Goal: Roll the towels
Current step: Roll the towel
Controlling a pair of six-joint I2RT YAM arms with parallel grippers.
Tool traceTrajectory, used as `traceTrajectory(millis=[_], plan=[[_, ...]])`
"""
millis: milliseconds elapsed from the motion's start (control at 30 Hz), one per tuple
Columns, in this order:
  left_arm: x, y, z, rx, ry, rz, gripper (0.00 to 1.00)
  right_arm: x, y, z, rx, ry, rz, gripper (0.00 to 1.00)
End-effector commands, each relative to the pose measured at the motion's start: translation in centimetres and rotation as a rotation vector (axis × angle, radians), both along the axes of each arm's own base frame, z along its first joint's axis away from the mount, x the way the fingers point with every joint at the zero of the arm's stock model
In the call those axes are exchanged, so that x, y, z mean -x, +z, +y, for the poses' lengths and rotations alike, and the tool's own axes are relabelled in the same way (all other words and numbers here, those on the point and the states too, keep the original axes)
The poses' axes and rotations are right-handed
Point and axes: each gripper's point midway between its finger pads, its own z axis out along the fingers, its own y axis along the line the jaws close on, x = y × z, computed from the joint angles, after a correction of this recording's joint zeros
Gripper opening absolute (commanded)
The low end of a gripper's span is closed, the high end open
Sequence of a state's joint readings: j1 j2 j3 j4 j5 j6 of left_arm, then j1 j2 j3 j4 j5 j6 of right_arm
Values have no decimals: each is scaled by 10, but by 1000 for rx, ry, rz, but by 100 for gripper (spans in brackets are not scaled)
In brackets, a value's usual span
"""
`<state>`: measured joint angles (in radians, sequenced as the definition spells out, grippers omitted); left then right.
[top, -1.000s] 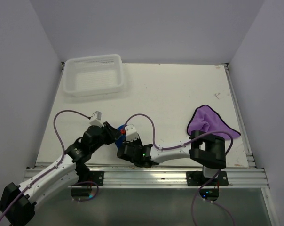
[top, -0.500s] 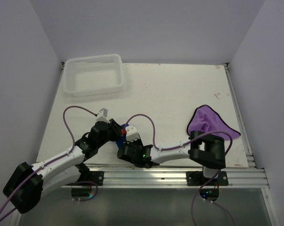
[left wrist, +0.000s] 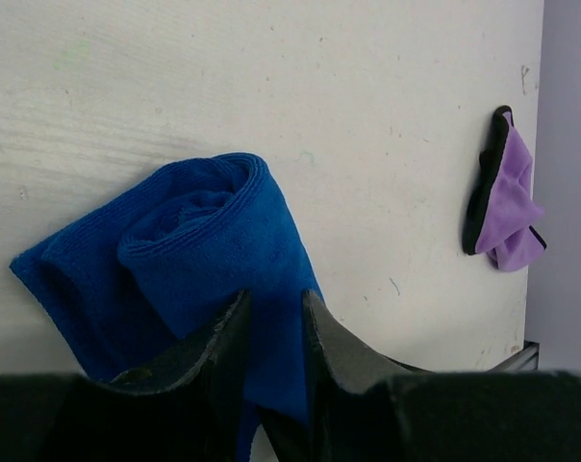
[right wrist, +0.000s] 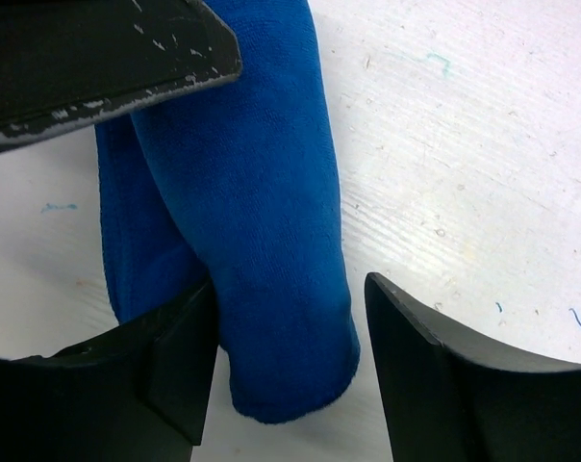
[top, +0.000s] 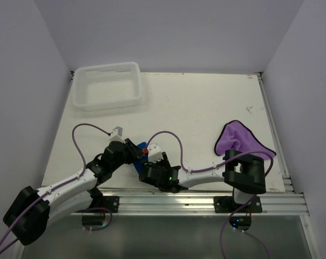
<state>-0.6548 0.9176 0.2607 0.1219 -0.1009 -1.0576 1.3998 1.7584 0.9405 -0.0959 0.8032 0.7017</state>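
Note:
The royal blue towel [left wrist: 199, 241] lies partly rolled near the table's front edge, mostly hidden under the two grippers in the top view [top: 142, 144]. My left gripper [left wrist: 274, 300] is partly open over the towel; in the top view it [top: 134, 152] sits at the towel's left. My right gripper [right wrist: 290, 289] is open and straddles the roll [right wrist: 262, 221]: the left finger touches it and the right finger stands apart. It shows in the top view [top: 147, 160]. The light purple towel [top: 239, 139] with a dark edge lies crumpled at the right, also in the left wrist view [left wrist: 507, 197].
A white mesh basket [top: 106, 86] stands at the back left corner. Purple cables loop over both arms. The metal rail [top: 195, 202] runs along the front edge, and the right arm's base [top: 244, 172] stands next to the purple towel.
My left gripper has come down slightly over the blue towel. My right gripper has shifted slightly right, staying at the towel. The purple towel has not moved.

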Motion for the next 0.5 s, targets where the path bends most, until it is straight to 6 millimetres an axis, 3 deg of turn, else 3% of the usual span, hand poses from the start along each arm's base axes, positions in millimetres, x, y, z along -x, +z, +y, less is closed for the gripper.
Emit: traceTrajectory(millis=[0,300,467], plan=[[-1,-13,14,-62,38,2,32,1,21,-2,-64,10,1,64],[4,-29,21,-124,29,45,32,25,68,17,-277,222,49,65],[9,-30,26,-126,36,47,31,20,88,13,-397,231,79,65]])
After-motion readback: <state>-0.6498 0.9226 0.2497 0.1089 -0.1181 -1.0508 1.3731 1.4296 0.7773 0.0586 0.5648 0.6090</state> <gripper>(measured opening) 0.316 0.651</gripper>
